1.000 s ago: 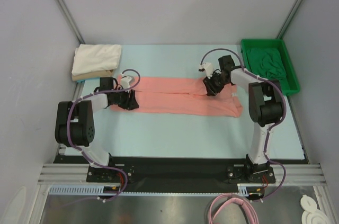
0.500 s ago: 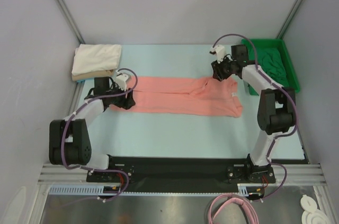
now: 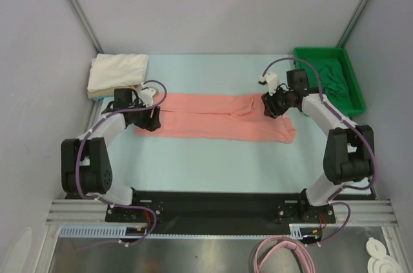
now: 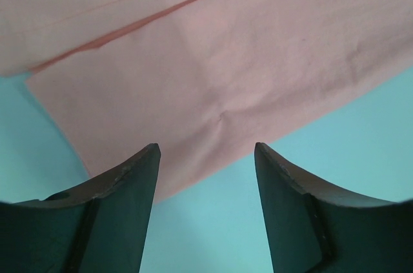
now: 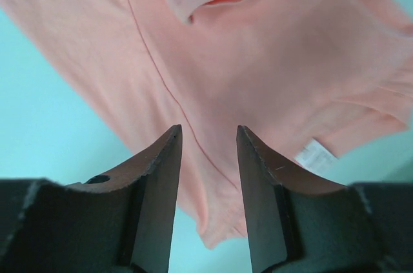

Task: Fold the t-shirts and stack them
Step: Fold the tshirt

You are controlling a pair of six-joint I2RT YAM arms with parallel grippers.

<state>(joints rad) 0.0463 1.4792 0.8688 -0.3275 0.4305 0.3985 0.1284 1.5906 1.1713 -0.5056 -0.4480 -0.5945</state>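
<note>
A salmon-pink t-shirt (image 3: 219, 118) lies folded into a long strip across the middle of the light blue table (image 3: 213, 163). My left gripper (image 3: 151, 118) is at the strip's left end. In the left wrist view it (image 4: 206, 148) is open just above the table, with the pink cloth (image 4: 213, 60) ahead of its tips and nothing between them. My right gripper (image 3: 273, 104) hovers over the strip's right end. In the right wrist view it (image 5: 208, 130) is open above the shirt (image 5: 258, 60), whose white neck label (image 5: 315, 155) shows to the right.
A folded white t-shirt (image 3: 119, 70) sits on a tan one (image 3: 94, 93) at the back left corner. A bright green tray (image 3: 319, 51) at the back right holds a crumpled dark green t-shirt (image 3: 329, 76). Grey walls stand close on both sides.
The left jaws have opened wider at the strip's left end. The right gripper swung back toward the tray, then returned over the shirt's right end. The shirt has not moved.
</note>
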